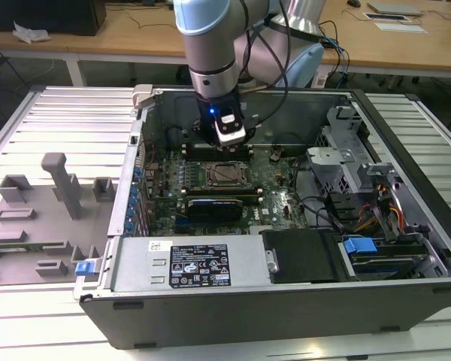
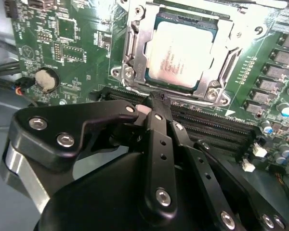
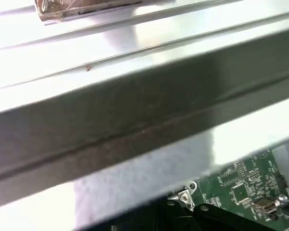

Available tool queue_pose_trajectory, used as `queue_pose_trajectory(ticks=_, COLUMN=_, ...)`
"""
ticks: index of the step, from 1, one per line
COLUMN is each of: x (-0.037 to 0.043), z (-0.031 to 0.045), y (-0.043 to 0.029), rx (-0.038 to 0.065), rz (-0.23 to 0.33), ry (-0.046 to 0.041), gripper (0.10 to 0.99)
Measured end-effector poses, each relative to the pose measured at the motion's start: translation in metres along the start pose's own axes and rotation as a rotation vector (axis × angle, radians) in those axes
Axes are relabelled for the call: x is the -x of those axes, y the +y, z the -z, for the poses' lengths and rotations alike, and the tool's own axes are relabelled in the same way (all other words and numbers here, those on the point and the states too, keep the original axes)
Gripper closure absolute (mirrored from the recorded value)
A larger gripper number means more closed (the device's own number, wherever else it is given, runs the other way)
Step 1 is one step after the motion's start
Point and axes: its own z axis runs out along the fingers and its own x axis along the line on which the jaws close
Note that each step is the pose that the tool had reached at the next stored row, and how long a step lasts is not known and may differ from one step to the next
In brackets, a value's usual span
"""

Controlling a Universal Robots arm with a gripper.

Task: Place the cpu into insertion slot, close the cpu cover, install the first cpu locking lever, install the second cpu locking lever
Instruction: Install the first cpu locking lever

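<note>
The cpu, a pale silvery square chip, lies flat in the insertion slot on the green motherboard. The cpu cover, a silver metal frame with a square window, lies down around the chip. My gripper has its black fingers pressed together, shut, with the tips at the socket's edge next to the long black RAM slots. I cannot tell whether the tips touch a lever. In the exterior view the gripper hangs just behind the cpu, inside the open computer case.
The case walls ring the motherboard. A drive cage and cables fill the exterior view's right side. A power supply sits at the front. Grey fixtures stand outside on the left. The first wrist view faces a case wall.
</note>
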Motion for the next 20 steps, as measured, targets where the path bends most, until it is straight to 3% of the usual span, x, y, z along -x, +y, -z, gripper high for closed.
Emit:
queue_pose_trajectory(ticks=7, x=0.0031, z=0.0184, y=0.0026, rx=-0.002, rz=0.0, ry=-0.0005, gripper=0.98)
queue_pose_trajectory(ticks=12, x=0.0031, z=0.0185, y=0.0026, rx=-0.003, rz=0.0, ry=0.0006, gripper=0.98)
queue_pose_trajectory(ticks=14, x=0.0049, z=0.0176, y=0.0032, rx=-0.033, rz=-0.003, ry=0.0599, gripper=0.98)
queue_pose_trajectory(ticks=15, x=0.0052, z=0.0174, y=0.0033, rx=-0.039, rz=-0.004, ry=0.0711, gripper=0.98)
queue_pose_trajectory(ticks=18, x=0.0052, z=0.0174, y=0.0032, rx=-0.04, rz=-0.004, ry=0.0744, gripper=0.98)
queue_pose_trajectory(ticks=19, x=0.0053, z=0.0174, y=0.0032, rx=-0.047, rz=-0.003, ry=0.0721, gripper=0.98)
queue_pose_trajectory(ticks=20, x=0.0053, z=0.0174, y=0.003, rx=-0.069, rz=0.001, ry=0.0646, gripper=0.98)
